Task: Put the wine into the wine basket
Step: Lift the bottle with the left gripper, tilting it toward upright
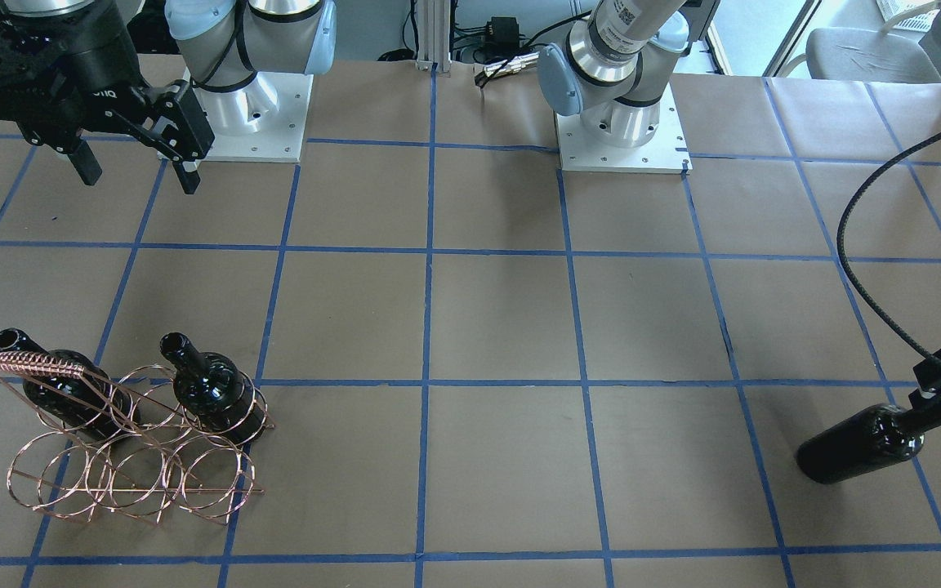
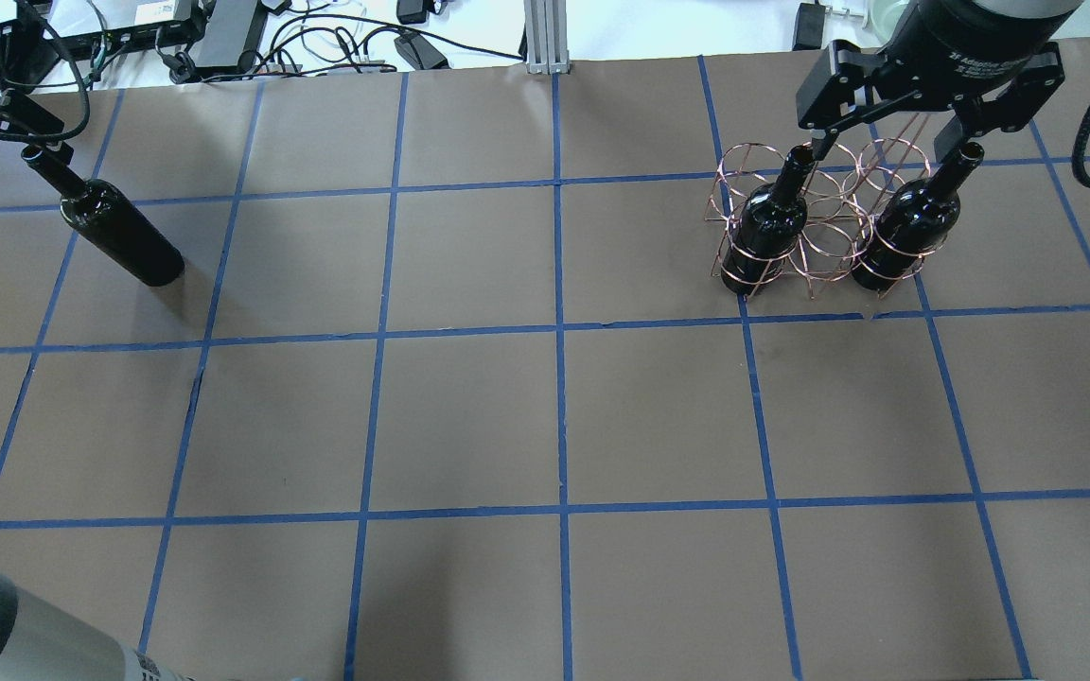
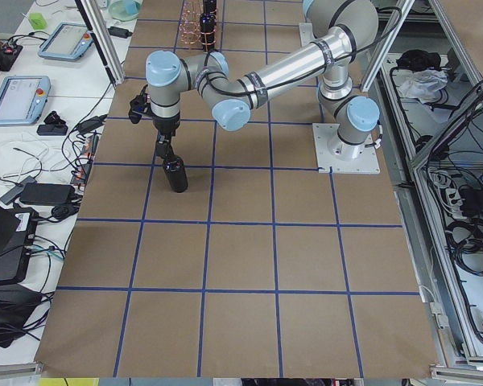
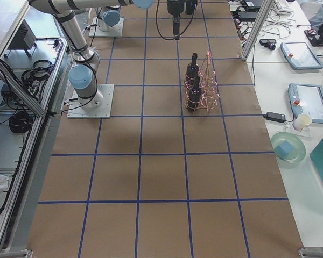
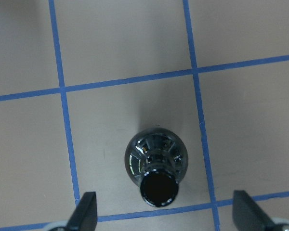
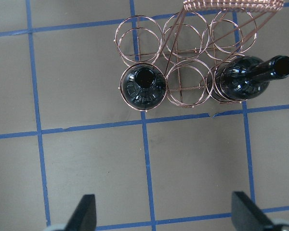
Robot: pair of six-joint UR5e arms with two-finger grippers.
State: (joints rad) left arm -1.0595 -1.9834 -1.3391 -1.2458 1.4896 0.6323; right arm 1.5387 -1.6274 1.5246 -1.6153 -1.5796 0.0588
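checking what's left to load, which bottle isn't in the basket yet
The bottle standing alone under the left gripper; the other two bottles sit in the wine basket.

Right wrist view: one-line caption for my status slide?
Copper wire rack holding two black bottles in one row's end rings, the ring between them empty.

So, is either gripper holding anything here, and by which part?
Nothing is held. The left gripper is open, its jaws standing wide of the standing bottle at its neck, not touching. The right gripper is open and empty too, clear of the wine basket.
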